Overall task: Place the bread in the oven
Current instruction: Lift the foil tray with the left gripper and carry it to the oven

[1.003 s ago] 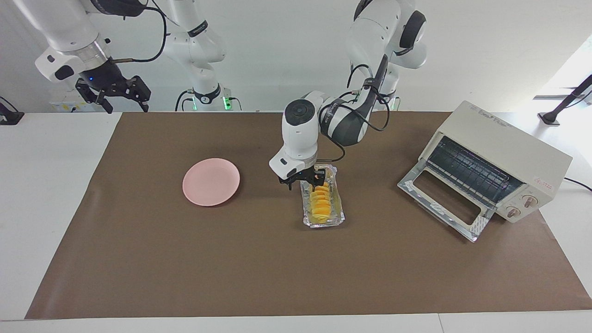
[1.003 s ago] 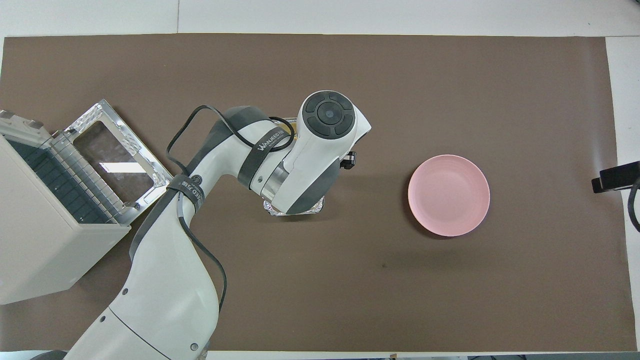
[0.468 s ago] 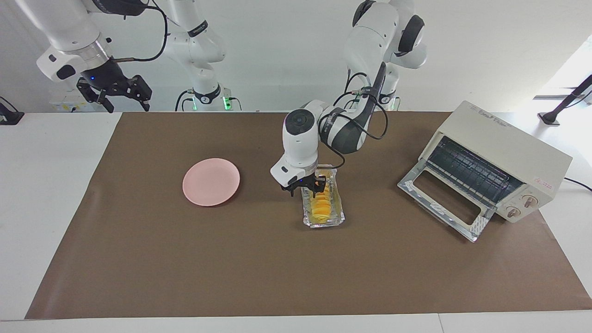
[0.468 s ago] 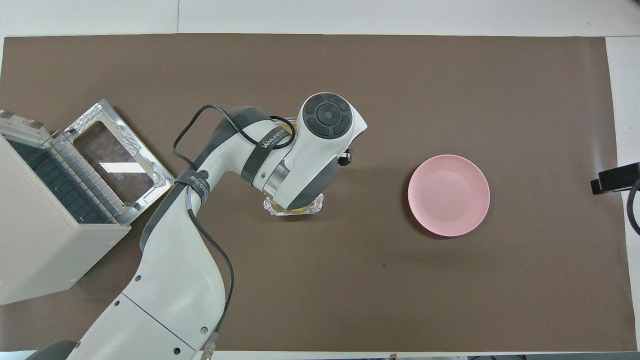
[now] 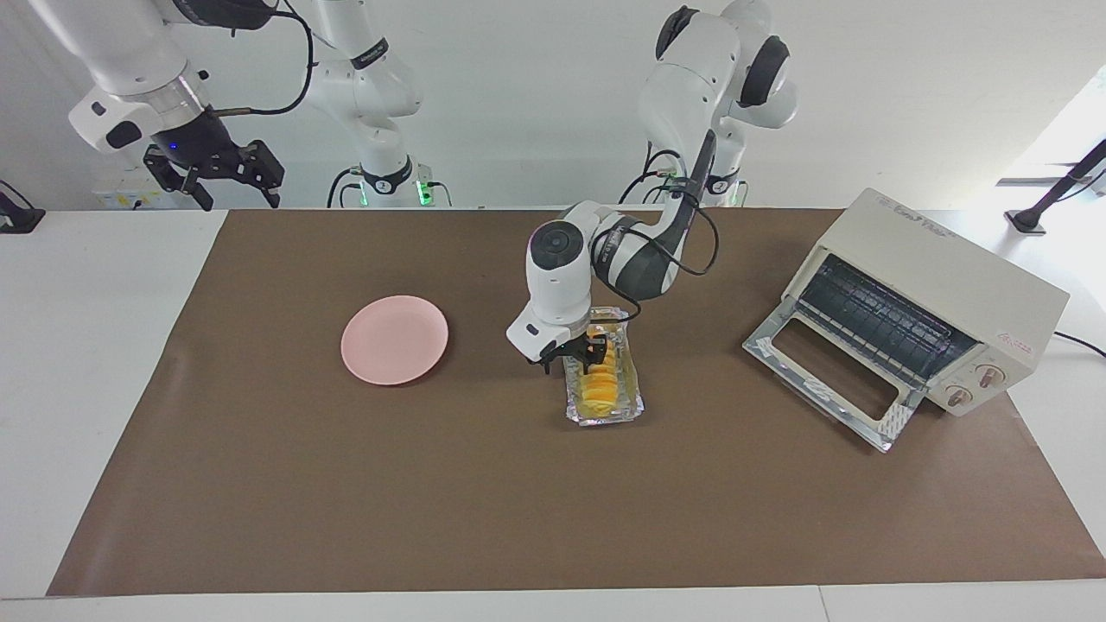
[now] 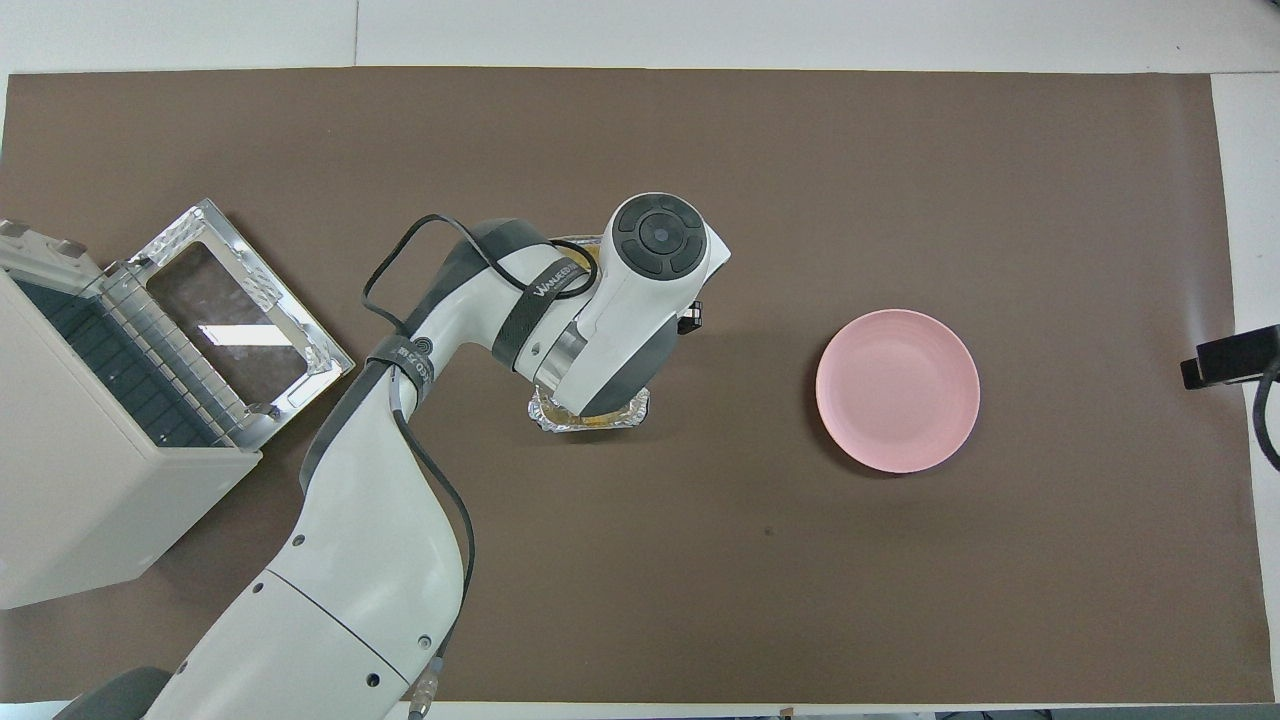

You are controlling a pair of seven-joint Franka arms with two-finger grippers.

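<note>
The left gripper (image 5: 571,354) is being lowered further onto the bread (image 5: 599,380) in the foil tray (image 5: 605,416); its fingers are partly open, though whether they are closing cannot be told. Grasping is judged imminent; the oven (image 5: 916,302) door is lying open. The right gripper (image 5: 216,177) is being held waiting.

Legible markings: one strap wordmark.
We read white lettering, apparently "WANJEED", on the black strap (image 6: 545,287) round the left arm's forearm in the overhead view. We note a red logo (image 5: 1016,344) on the oven (image 5: 942,285) front and script on its top; neither can be read.
</note>
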